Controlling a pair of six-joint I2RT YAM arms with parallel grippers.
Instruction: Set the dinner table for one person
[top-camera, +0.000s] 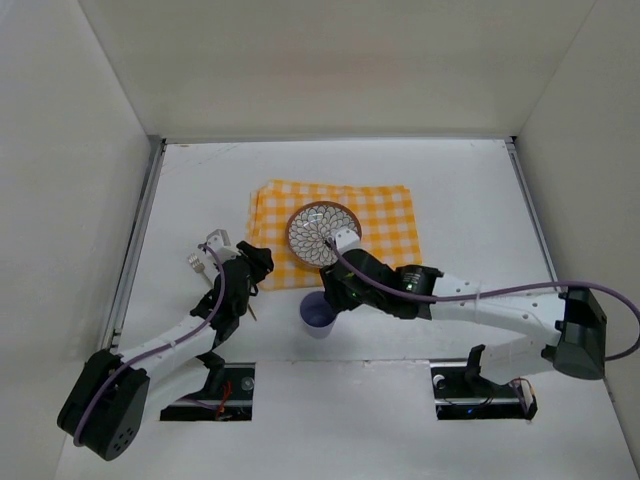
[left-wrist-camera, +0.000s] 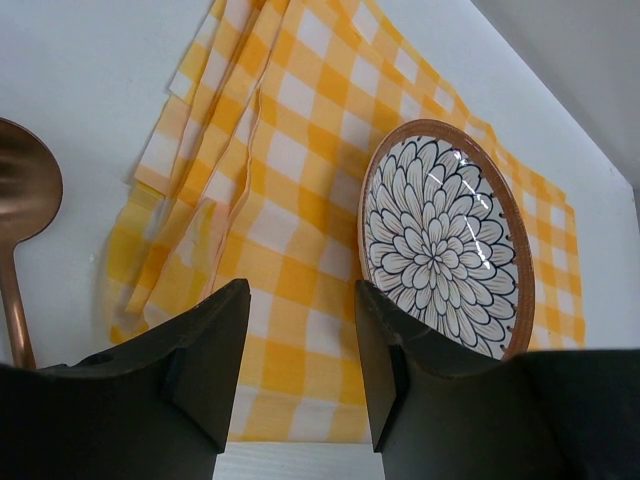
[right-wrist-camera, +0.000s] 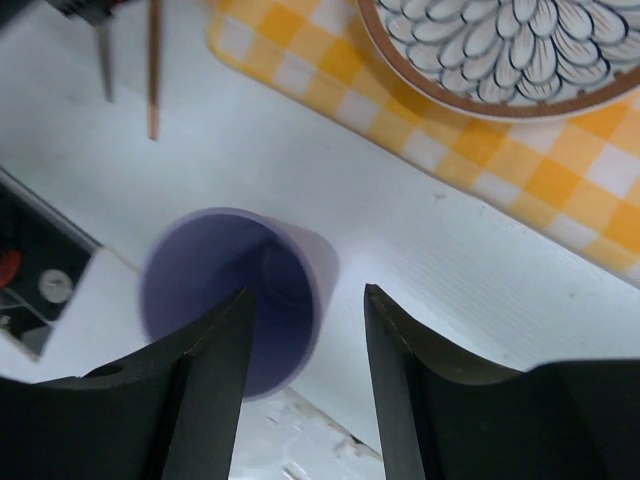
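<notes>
The dinner table (top-camera: 470, 220) is the white surface. A yellow-and-white checked cloth (top-camera: 385, 215) lies on it with a flower-patterned plate (top-camera: 323, 233) on top. A purple cup (top-camera: 318, 313) stands upright on the table just in front of the cloth. My left gripper (top-camera: 260, 262) is open and empty over the cloth's near left corner (left-wrist-camera: 290, 250), with the plate (left-wrist-camera: 440, 240) to its right. My right gripper (right-wrist-camera: 305, 292) is open just over the cup (right-wrist-camera: 225, 290). The cup's rim lies by the left finger (right-wrist-camera: 200, 370); I cannot tell if they touch.
A copper spoon (left-wrist-camera: 20, 190) lies on the table left of the cloth. Thin cutlery handles (right-wrist-camera: 153, 70) lie left of the cup. A piece of cutlery (top-camera: 197, 263) shows left of the left arm. White walls enclose the table on three sides.
</notes>
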